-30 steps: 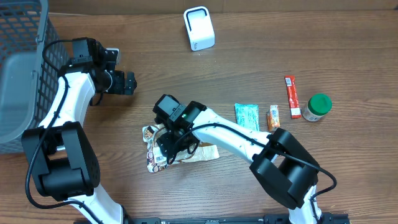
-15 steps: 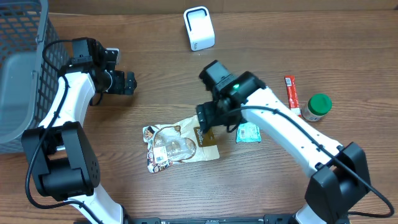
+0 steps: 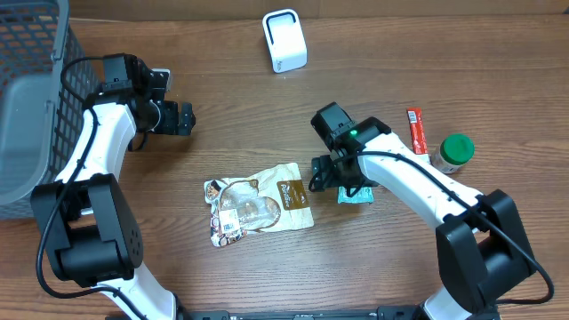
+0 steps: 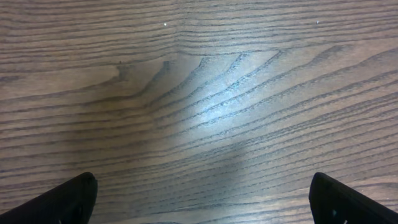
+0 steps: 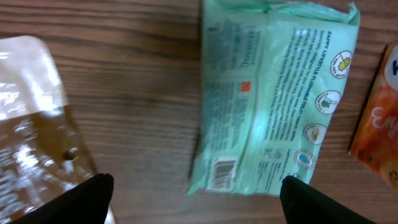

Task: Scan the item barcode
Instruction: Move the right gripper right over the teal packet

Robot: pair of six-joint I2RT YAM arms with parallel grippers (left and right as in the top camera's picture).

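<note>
1. Jaws of the right claw [image 3: 340,178] stood wide apart, and nothing was gripped between them.
2. Under this claw a green pack [image 5: 273,99] lay flat on the table [image 3: 498,53]. In the wrist view it sat between the two fingertips [image 5: 81,199], nearer to the right one.
3. The printed side of the pack faced up. Its barcode [image 5: 222,174] was at the corner closest to the claw, and it was too small to read.
4. In the overhead view the claw covered most of the pack [image 3: 360,194], so only one end showed.
5. A brown pouch [image 3: 258,204] lay on the left-finger side of the claw. It was near the pack, with bare wood between them.
6. An orange sachet [image 5: 379,124] lay just beyond the pack on the right-finger side.
7. The white scanner [image 3: 284,40] stood well apart from the claw, toward the far edge of the table.
8. A red stick [image 3: 417,138] and a jar [image 3: 455,151] with a green lid lay beyond the right arm, on the side away from the pouch.
9. The left claw [image 3: 182,118] was fully open too. It hung over bare wood [image 4: 199,93] with nothing between its fingers, near the basket [image 3: 27,107] and well apart from the right claw.
</note>
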